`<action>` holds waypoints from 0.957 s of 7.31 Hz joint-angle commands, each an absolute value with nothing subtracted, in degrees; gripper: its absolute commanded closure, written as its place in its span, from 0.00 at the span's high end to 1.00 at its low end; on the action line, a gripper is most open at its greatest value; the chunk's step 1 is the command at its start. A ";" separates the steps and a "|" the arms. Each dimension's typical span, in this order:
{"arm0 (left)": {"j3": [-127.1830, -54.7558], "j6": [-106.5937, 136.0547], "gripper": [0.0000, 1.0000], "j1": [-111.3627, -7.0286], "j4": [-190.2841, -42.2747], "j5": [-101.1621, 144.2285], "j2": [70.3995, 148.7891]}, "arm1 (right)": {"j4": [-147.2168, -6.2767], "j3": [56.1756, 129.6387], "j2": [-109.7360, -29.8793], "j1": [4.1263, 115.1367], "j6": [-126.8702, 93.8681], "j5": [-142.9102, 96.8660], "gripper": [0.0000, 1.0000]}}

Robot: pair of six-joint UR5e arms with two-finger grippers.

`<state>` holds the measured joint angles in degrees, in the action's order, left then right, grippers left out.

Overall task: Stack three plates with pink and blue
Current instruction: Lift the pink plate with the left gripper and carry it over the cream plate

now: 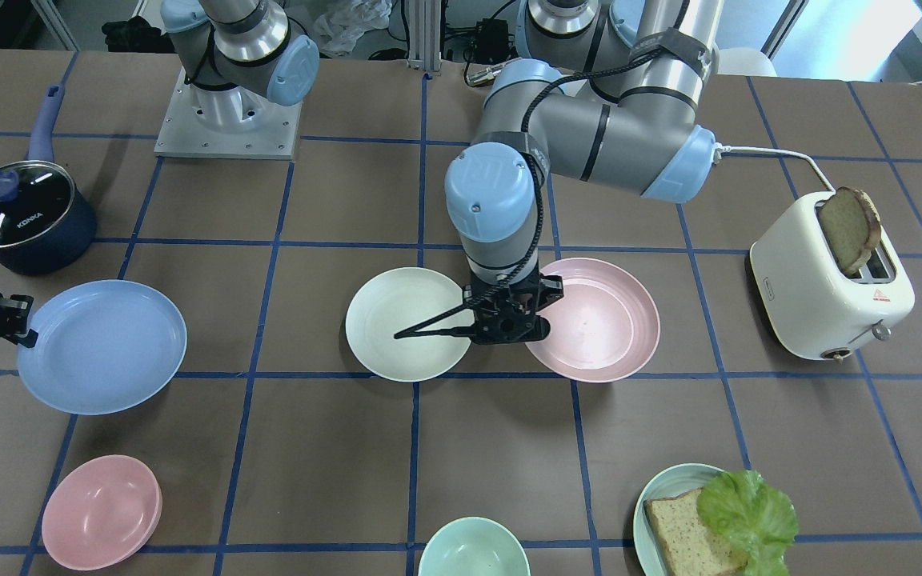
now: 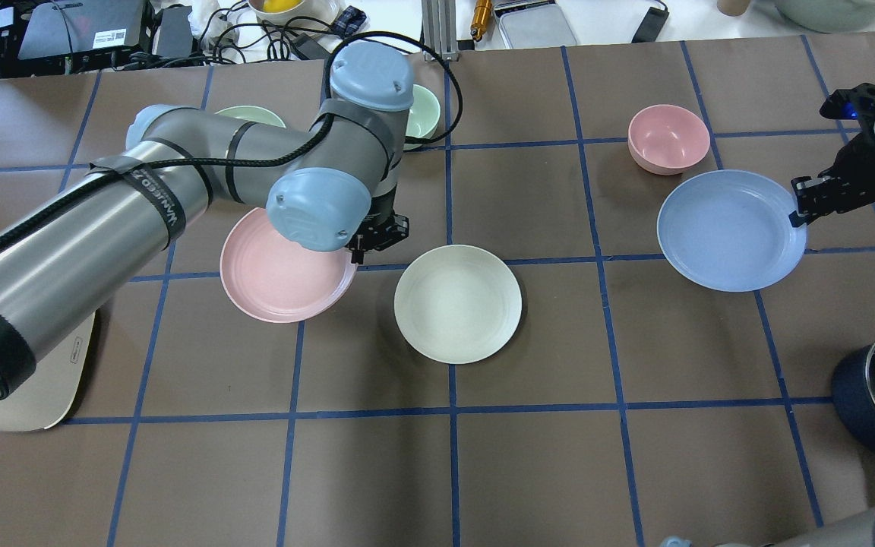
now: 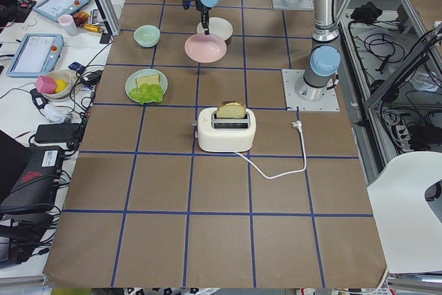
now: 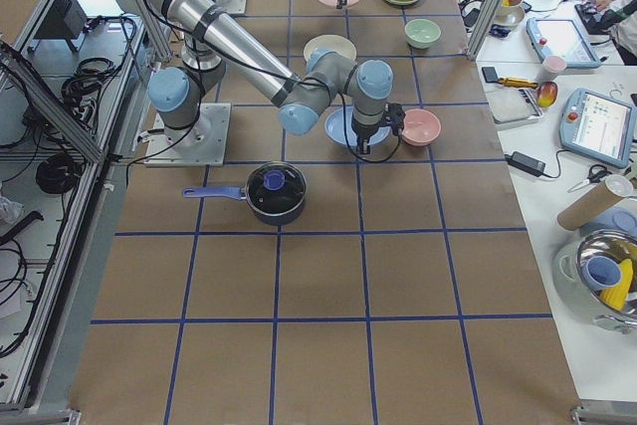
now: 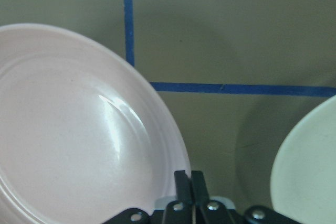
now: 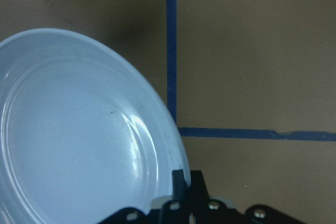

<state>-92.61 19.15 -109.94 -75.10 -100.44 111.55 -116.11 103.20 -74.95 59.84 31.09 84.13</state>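
Observation:
The pale pink plate [image 1: 597, 320] sits left of centre in the overhead view [image 2: 278, 273]. My left gripper [image 1: 521, 328] is shut on its rim; in the left wrist view the fingers [image 5: 190, 179] pinch the pink edge [image 5: 68, 129]. The cream-white plate [image 1: 405, 324] lies flat right beside it [image 2: 458, 304]. The periwinkle blue plate [image 1: 101, 348] is at the far right of the overhead view [image 2: 730, 228]. My right gripper [image 2: 796, 219] is shut on its rim, as the right wrist view [image 6: 185, 179] shows. Both held plates cast shadows and look slightly raised.
A small pink bowl [image 2: 668, 138] sits just beyond the blue plate. A dark lidded pot [image 1: 25, 216] stands near the right arm. A mint bowl [image 1: 473, 552], a mint plate [image 1: 643, 512] with bread and lettuce, and a toaster [image 1: 829, 280] are on the left arm's side.

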 commanded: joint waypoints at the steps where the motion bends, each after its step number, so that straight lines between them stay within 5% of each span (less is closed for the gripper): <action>1: -90.71 19.42 0.00 -112.67 -75.41 -95.74 113.55 | -116.02 103.18 -75.32 59.94 30.85 84.29 0.00; 7: -81.40 25.83 0.00 -119.78 -75.59 -94.22 121.36 | -115.58 103.27 -75.23 59.94 30.76 84.29 0.00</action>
